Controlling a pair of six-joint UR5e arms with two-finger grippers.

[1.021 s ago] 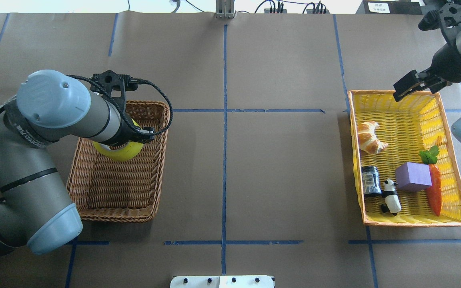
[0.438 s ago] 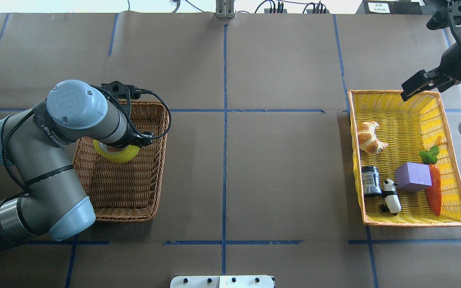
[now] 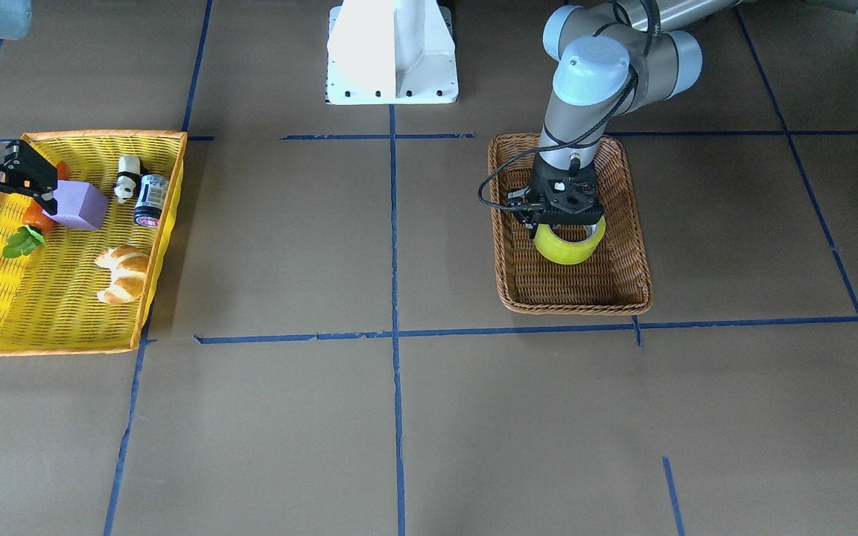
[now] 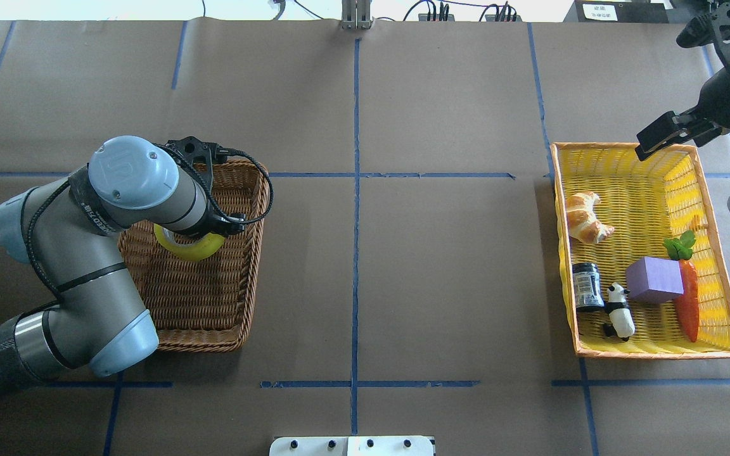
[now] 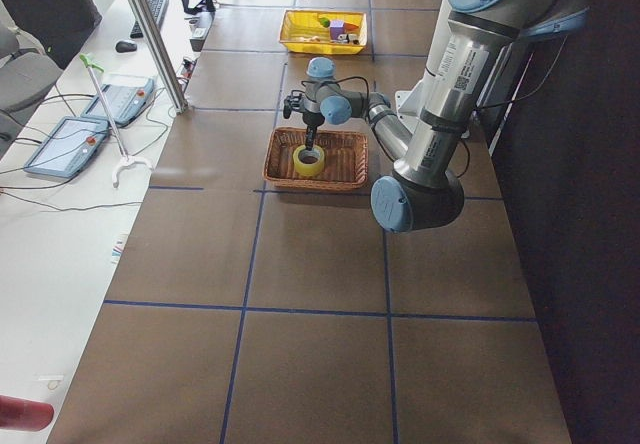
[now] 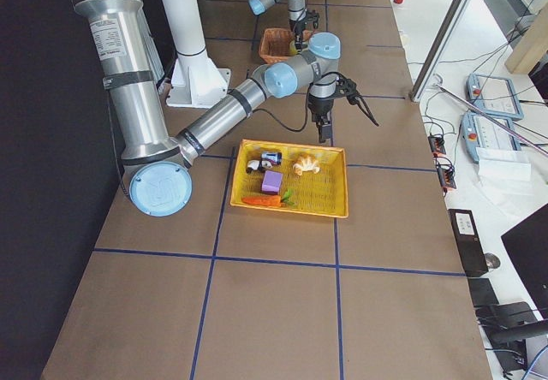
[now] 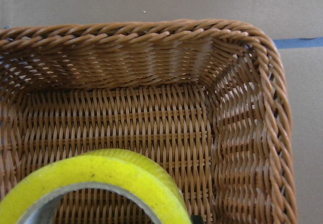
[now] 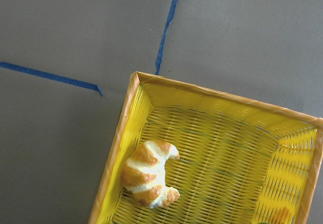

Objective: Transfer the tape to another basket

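The yellow-green tape (image 4: 192,249) hangs low inside the brown wicker basket (image 4: 195,346), in the half farther from the robot. My left gripper (image 3: 564,220) points straight down and is opening to let go of the tape (image 3: 569,247). In the left wrist view the tape (image 7: 108,176) fills the bottom edge above the basket's floor and far rim (image 7: 151,28). My right gripper (image 4: 651,138) is open and empty, above the far corner of the yellow tray (image 4: 656,354).
The yellow, orange-rimmed tray (image 3: 42,348) holds a croissant (image 4: 585,218), a dark jar (image 4: 587,286), a panda figure (image 4: 620,310), a purple block (image 4: 654,279) and a carrot (image 4: 688,297). The white robot base (image 3: 392,52) stands at the table's robot-side edge.
My left arm has folded back and lowered the tape deeper into the brown basket. My right gripper has drawn slightly back toward the table's far right corner.
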